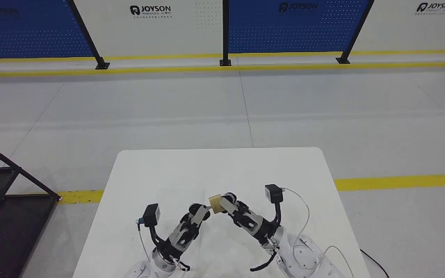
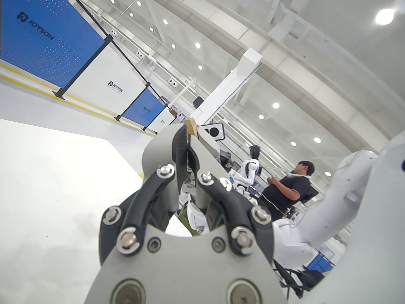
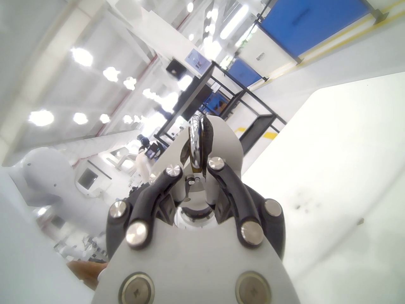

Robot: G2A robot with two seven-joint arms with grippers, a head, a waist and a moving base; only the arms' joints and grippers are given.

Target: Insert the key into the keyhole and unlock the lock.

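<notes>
Grey left jaws: shut tight, pinching something thin. A small silvery bit sticks out at the tip, and I think it is the key (image 2: 190, 126). In the top view they come at the lock from about 8 o'clock.
Brass lock (image 1: 217, 202): held up over the white tabletop (image 1: 139, 181), near the middle of the part in view, right between the two sets of jaws.
Right jaws: shut on a shiny metal loop (image 3: 195, 140), which I take to be the lock's top bar. They come in from about 4 o'clock.
Done: the key and lock are both picked up and brought tip to tip.
Can't tell: whether the key is in the keyhole, because the keyhole is hidden.
Left to do: push the key all the way in, turn it, and let the loop pop open.
Around: a black frame (image 1: 21, 182) at 9 o'clock, blue and white panels (image 1: 42, 28) on the floor at 12 o'clock, a yellow line (image 1: 389, 183) at 3 o'clock, and tiny dark specks (image 3: 297, 207) on the tabletop.
In the way: the two sets of jaws are very close, so I think they could bump when the key turns.
</notes>
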